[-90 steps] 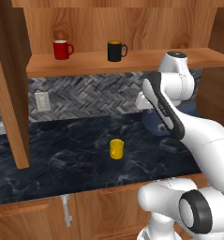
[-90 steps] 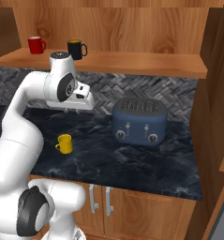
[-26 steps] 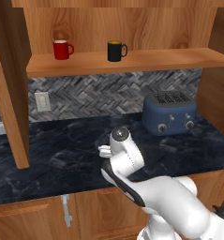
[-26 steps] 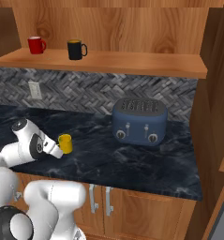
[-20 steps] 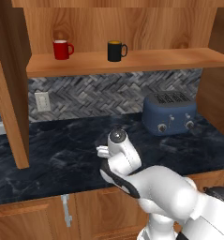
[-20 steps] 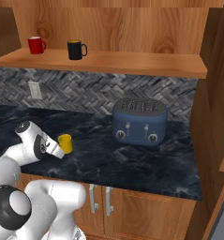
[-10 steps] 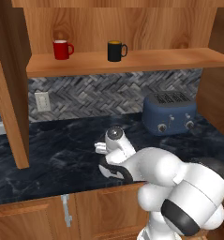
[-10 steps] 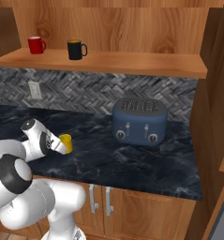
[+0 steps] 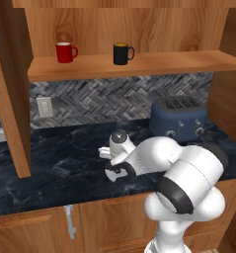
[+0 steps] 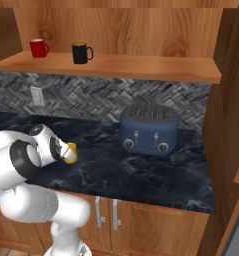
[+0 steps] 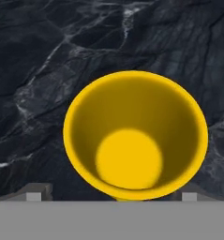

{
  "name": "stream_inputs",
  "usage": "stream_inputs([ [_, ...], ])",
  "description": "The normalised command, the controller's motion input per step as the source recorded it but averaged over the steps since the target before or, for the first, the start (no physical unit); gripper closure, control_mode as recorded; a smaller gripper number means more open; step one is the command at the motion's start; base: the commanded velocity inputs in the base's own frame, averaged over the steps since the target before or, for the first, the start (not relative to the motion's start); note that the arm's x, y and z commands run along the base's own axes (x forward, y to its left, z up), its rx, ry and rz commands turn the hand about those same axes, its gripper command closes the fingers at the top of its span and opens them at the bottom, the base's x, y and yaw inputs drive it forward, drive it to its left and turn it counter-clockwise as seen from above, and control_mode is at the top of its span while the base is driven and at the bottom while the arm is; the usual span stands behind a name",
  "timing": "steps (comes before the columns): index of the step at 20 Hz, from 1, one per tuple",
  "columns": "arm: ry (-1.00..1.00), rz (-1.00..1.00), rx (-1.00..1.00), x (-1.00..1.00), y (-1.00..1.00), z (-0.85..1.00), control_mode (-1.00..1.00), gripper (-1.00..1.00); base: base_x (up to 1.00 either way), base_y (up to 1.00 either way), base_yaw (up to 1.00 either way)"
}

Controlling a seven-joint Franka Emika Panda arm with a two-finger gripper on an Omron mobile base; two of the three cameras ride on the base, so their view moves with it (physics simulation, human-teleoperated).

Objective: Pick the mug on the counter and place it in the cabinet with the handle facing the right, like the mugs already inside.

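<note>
One yellow mug (image 11: 135, 136) is seen upright on the counter (image 11: 48, 56), straight below the gripper (image 11: 111, 194). Both finger tips (image 11: 34, 194) are spread wide either side of its rim, so the jaws are open, nothing gripped.

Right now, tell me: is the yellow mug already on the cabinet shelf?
No, the yellow mug stands on the counter, below the shelf.

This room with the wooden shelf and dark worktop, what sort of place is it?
A kitchen, most likely, though computer-rendered. A blue toaster stands on a dark marble counter before a tiled wall, and a wooden cabinet above holds a red mug and a black mug.
</note>
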Motion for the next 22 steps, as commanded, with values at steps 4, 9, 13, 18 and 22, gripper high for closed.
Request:
stream_inputs([
  [4, 0.0, 0.0, 0.0, 0.29, 0.07, -0.24, -1.0, 1.0, 0.0, 0.0, 0.0],
  [9, 0.0, 0.0, 0.0, 0.1, 0.04, -0.12, -1.0, 1.0, 0.0, 0.0, 0.0],
  [13, 0.0, 0.0, 0.0, 0.0, 0.0, 0.0, -1.0, 1.0, 0.0, 0.0, 0.0],
  [18, -0.01, 0.02, 0.0, -0.14, 0.0, 0.23, -1.0, 1.0, 0.0, 0.0, 0.0],
  [22, -0.02, 0.06, 0.0, -0.18, 0.0, 0.56, -1.0, 1.0, 0.0, 0.0, 0.0],
])
